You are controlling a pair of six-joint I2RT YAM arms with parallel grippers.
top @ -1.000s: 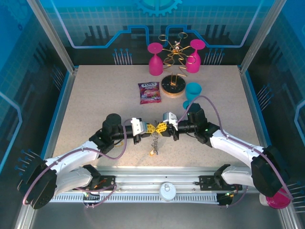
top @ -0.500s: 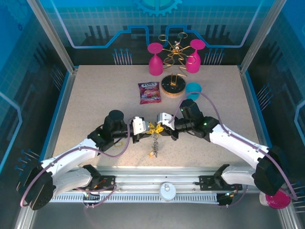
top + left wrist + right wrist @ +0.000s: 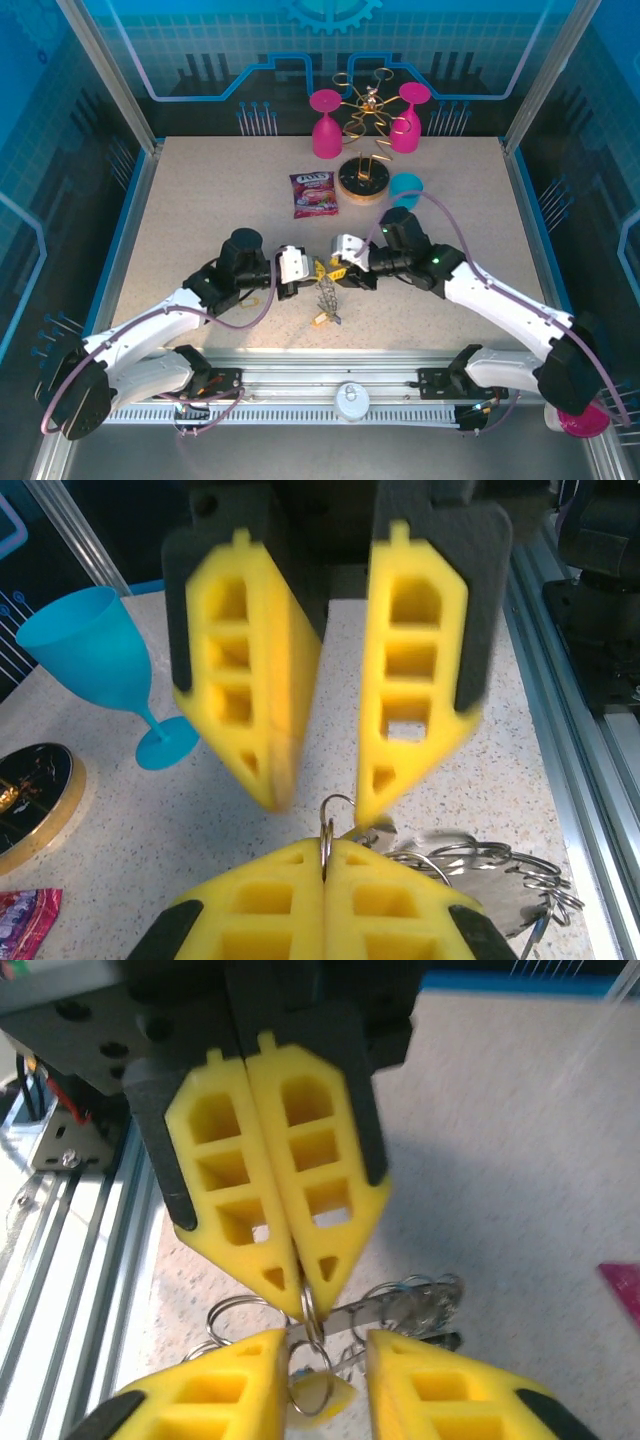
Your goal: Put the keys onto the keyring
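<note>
Change over last second: right gripper lets go, its jaws now partly apart with nothing between them. We see left gripper pinched tight on small wire loop. Below loop hangs keyring with keys, on arm-base side of candy packet. We judge left alone carries bunch and right is free to regrasp. Packet lettering too small for us to read.
</note>
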